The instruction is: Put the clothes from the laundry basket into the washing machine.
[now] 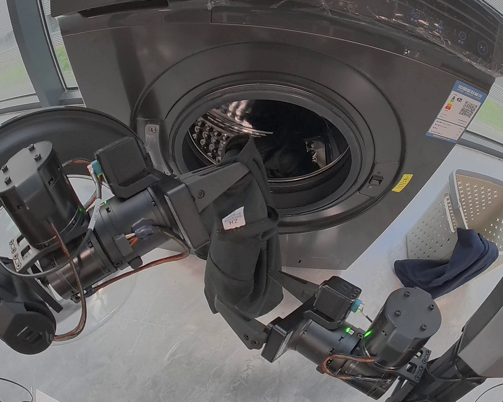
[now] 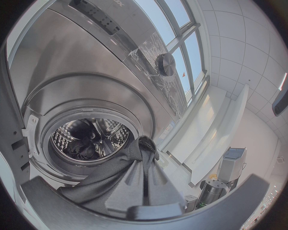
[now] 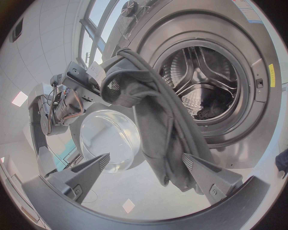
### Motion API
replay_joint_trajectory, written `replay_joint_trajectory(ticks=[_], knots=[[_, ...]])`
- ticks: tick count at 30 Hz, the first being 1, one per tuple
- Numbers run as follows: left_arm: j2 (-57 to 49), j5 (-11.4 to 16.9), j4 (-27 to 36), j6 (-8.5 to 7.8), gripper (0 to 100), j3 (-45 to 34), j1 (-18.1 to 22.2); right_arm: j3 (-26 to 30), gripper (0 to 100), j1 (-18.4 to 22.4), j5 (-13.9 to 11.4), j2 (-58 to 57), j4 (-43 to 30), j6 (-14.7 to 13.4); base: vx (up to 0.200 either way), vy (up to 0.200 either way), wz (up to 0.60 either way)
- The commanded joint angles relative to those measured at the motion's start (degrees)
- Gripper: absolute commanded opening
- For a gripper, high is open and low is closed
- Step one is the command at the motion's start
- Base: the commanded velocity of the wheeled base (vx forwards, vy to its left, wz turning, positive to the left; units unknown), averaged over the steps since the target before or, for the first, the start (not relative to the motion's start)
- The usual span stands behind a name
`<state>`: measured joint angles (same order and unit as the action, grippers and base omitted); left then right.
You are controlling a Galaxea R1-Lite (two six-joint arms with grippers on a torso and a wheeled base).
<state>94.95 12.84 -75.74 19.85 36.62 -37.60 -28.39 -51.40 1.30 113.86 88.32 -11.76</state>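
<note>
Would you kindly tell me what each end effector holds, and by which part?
The left end effector grips the dark garment by its top end; the rest hangs. The right end effector is open, holding nothing.

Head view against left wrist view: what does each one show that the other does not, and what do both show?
Head view: the laundry basket with a navy garment hanging over its rim. Left wrist view: the white tiled ceiling. Both: the dark garment, the left gripper shut on it, before the open drum of the washing machine.
</note>
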Motion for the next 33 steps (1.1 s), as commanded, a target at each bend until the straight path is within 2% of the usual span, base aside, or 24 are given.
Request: replay_joint_trajectory(ticks=[1,8,25,26,28,29,33], knots=[[-0.2,0.0,0.0,0.02,0,-0.1,0.0,-3.4,100,-1.3,0.1,2.0,0.0,-1.2,0.000,0.000,0.00],[-0.2,0.0,0.0,0.02,0,-0.1,0.0,-5.7,100,-1.2,0.4,5.0,0.0,-2.7,0.000,0.000,0.00],[-0.1,0.0,-0.1,0.02,0,-0.1,0.0,-14.6,100,0.2,1.0,7.9,0.1,-2.7,0.000,0.000,0.00],[-0.1,0.0,-0.1,0.02,0,-0.1,0.0,-14.9,0,0.2,1.1,8.0,0.1,-2.8,0.000,0.000,0.00],[-0.1,0.0,-0.1,0.02,0,-0.1,0.0,-15.2,0,0.2,1.3,8.0,0.1,-2.8,0.000,0.000,0.00],[0.0,0.0,-0.1,0.02,0,-0.2,0.0,-16.1,0,0.2,2.6,7.9,0.1,-2.9,0.000,0.000,0.00],[0.1,0.0,-0.5,0.02,0,-0.5,0.0,-16.7,0,0.0,3.4,7.4,0.1,-3.7,0.000,0.000,0.00]])
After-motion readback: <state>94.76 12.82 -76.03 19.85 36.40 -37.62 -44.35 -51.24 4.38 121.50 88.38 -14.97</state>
